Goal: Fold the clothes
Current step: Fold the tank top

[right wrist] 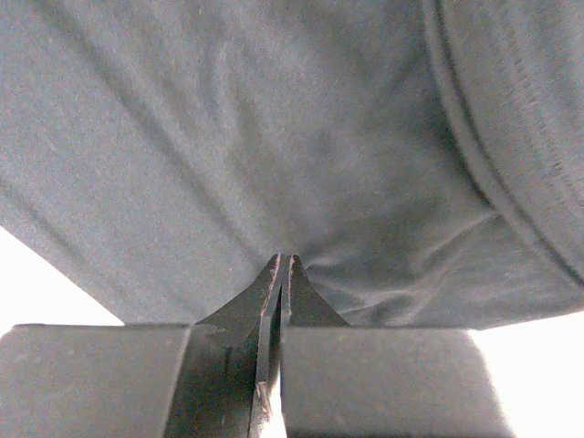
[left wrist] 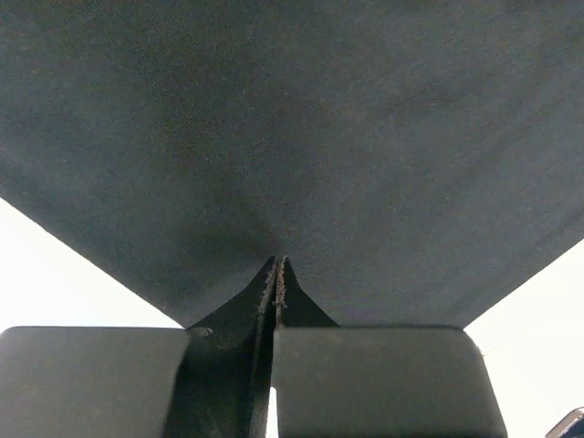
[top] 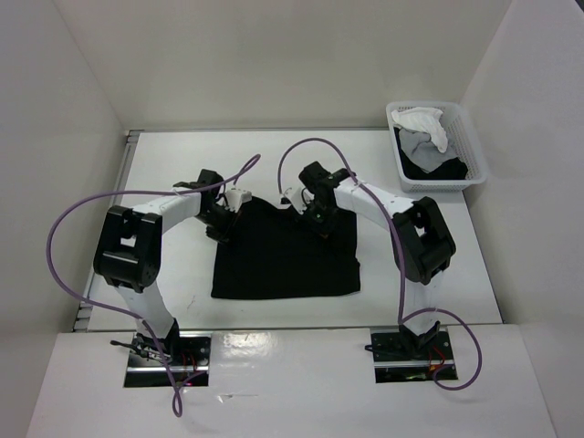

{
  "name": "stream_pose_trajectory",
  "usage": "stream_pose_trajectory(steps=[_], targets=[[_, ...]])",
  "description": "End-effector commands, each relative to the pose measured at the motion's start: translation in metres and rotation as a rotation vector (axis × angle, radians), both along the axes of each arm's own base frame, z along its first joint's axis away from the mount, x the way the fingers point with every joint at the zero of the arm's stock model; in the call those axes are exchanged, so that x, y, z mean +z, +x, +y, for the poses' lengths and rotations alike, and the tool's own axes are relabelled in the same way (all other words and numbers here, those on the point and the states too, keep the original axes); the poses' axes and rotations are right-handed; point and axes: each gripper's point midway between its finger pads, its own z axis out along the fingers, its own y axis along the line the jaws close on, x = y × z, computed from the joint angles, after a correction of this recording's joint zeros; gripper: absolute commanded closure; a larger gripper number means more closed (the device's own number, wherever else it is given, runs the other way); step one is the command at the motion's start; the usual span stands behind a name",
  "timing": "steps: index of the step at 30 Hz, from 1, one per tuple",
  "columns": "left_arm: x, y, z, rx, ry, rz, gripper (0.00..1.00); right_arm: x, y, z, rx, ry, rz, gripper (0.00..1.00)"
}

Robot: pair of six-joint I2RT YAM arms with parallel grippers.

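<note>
1. On the table (top: pixel 182 155), seen from above, the black top (top: pixel 287 255) lies spread flat between the arms. The left gripper (top: pixel 221 226) is at its far left corner, the right gripper (top: pixel 315 219) on its far edge. A basket (top: pixel 478 164) at the far right holds a white garment (top: pixel 422 122) and a grey garment (top: pixel 418 151).
2. At the left wrist, the left gripper (left wrist: pixel 276 265) is pressed together on a pinch of the black top (left wrist: pixel 292 137), which stretches taut to either side.
3. At the right wrist, the right gripper (right wrist: pixel 283 261) likewise pinches the black top (right wrist: pixel 255 137); creases fan out from the tips, and a stitched hem (right wrist: pixel 511 137) runs alongside.
4. Judged from this, the fabric is light, limp and non-slippery. It should be held by the edges or corners, with both grips kept level so it does not sag.
</note>
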Motion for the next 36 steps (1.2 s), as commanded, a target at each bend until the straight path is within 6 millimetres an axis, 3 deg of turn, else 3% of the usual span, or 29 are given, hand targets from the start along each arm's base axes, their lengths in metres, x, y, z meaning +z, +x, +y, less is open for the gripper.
stream_pose_trajectory(steps=[1, 7, 13, 22, 30, 36], targets=[[-0.006, -0.002, -0.001, 0.013, -0.012, 0.027, 1.0, 0.015, 0.024, 0.013, 0.01, 0.051, -0.087, 1.0], [-0.011, -0.001, 0.004, 0.019, 0.016, 0.031, 1.0, 0.007, 0.054, 0.02, -0.017, 0.081, -0.122, 1.0], [-0.01, -0.002, 0.002, 0.017, 0.007, 0.032, 1.0, -0.013, 0.066, 0.021, -0.022, 0.083, -0.089, 1.0], [-0.009, -0.005, 0.0, 0.005, -0.008, 0.041, 1.0, -0.027, 0.081, 0.01, -0.052, 0.086, -0.085, 1.0], [-0.007, -0.004, -0.001, -0.005, -0.016, 0.039, 1.0, -0.028, 0.117, -0.012, -0.129, 0.091, -0.125, 1.0], [-0.007, -0.004, -0.001, -0.005, -0.016, 0.039, 1.0, -0.03, 0.131, -0.02, -0.165, 0.086, -0.151, 1.0]])
